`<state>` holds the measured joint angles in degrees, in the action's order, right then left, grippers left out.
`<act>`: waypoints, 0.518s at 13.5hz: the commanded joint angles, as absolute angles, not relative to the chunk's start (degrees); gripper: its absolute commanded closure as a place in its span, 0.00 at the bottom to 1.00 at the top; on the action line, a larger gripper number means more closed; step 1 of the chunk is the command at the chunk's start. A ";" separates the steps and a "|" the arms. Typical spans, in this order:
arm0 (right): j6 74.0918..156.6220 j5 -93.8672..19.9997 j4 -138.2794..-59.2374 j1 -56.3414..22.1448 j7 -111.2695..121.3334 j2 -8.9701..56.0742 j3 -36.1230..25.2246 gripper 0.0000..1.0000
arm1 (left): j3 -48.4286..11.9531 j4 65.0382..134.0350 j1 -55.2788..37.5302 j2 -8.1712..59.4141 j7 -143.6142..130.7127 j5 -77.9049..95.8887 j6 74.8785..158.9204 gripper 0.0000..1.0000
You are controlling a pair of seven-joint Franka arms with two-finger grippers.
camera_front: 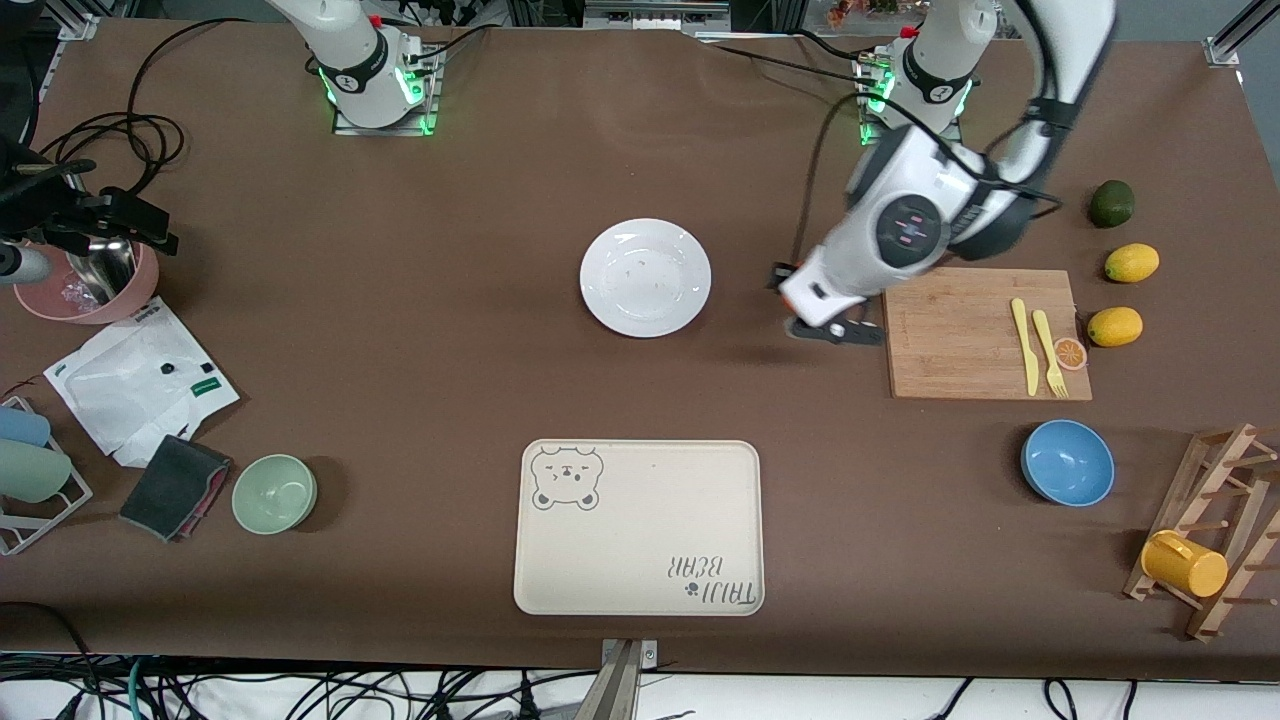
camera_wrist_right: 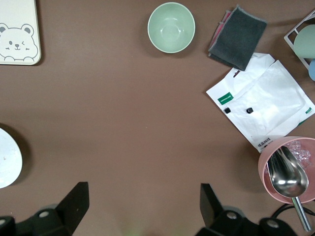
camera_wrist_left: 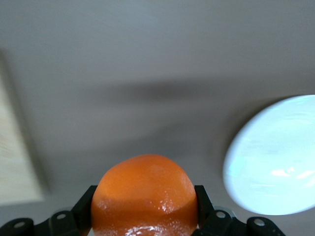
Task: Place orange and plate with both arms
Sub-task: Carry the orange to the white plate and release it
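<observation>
Beige tray: rectangular beige tray with a bear drawing (camera_front: 638, 527), lying nearest the front camera on the brown surface (camera_front: 450, 340).
White plate: round glossy white ceramic plate (camera_front: 645, 277), flat on the surface, farther from the front camera than the tray; its rim also shows in the left wrist view (camera_wrist_left: 273, 155).
Orange: small round bright orange-red fruit (camera_wrist_left: 143, 199), clamped between the two black fingers (camera_wrist_left: 84, 204) of the left tool (camera_front: 835, 330), touching both.
Left tool: held over the bare surface between the plate and the rectangular wooden cutting board (camera_front: 960, 335), just beside the board's edge.
Right tool: (camera_wrist_right: 142, 209) fingers spread wide with nothing between them, over the surface toward the right arm's end; this arm waits.
Under the right tool: round pale green bowl (camera_wrist_right: 171, 27), dark grey folded cloth (camera_wrist_right: 237, 37), white packet (camera_wrist_right: 263, 101), pink bowl holding a metal scoop (camera_wrist_right: 288, 169).
</observation>
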<state>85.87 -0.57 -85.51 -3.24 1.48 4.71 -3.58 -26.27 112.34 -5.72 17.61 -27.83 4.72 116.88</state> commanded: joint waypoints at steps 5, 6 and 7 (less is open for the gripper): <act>85.52 0.26 -85.43 -3.34 2.11 4.66 -3.52 0.00 | -26.54 103.54 -21.60 32.94 -50.61 5.54 128.02 0.78; 85.52 0.26 -85.60 -3.34 2.11 4.66 -3.52 0.00 | -26.37 103.54 -23.01 35.22 -52.28 5.28 132.32 0.78; 85.60 0.18 -86.04 -3.34 2.11 4.66 -3.43 0.00 | -26.37 103.62 -24.16 37.33 -53.43 5.10 136.10 0.77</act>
